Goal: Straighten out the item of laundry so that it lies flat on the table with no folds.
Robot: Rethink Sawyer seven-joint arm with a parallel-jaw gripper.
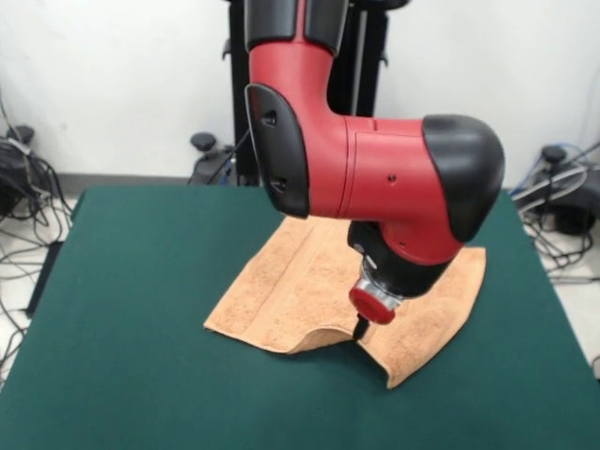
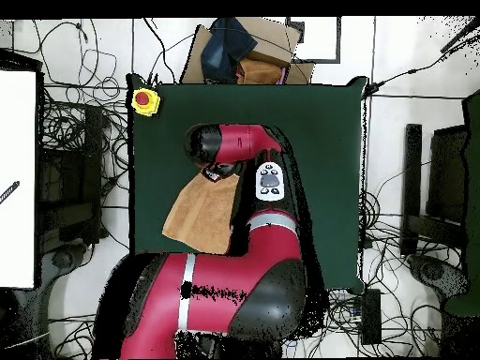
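Reaching down from above, the red and black arm brings its tool to the near edge of the peach-orange towel, which lies on the dark green desk. Only a thin dark tip of the tool shows under the red round part of the wrist, and it meets the cloth at this edge. Whether the tool is wide, narrow or gripping the cloth cannot be told, because the wrist covers most of it.

The towel is spread behind the tool and to both sides of it, about in the middle of the desk. In the front view, the part on the left side of the tool lies mostly flat, with one woven band running across it. Just at the tool the near edge rises in a small arch, so a ridge stands up from the desk there. On the other side of the tool a strip of cloth runs down to a corner that points toward the camera, and this strip looks slightly lifted.

In the overhead view the towel lies beside the arm, and the wrist covers its upper edge. A yellow box with a red button sits at one corner of the desk, well apart from the tool.
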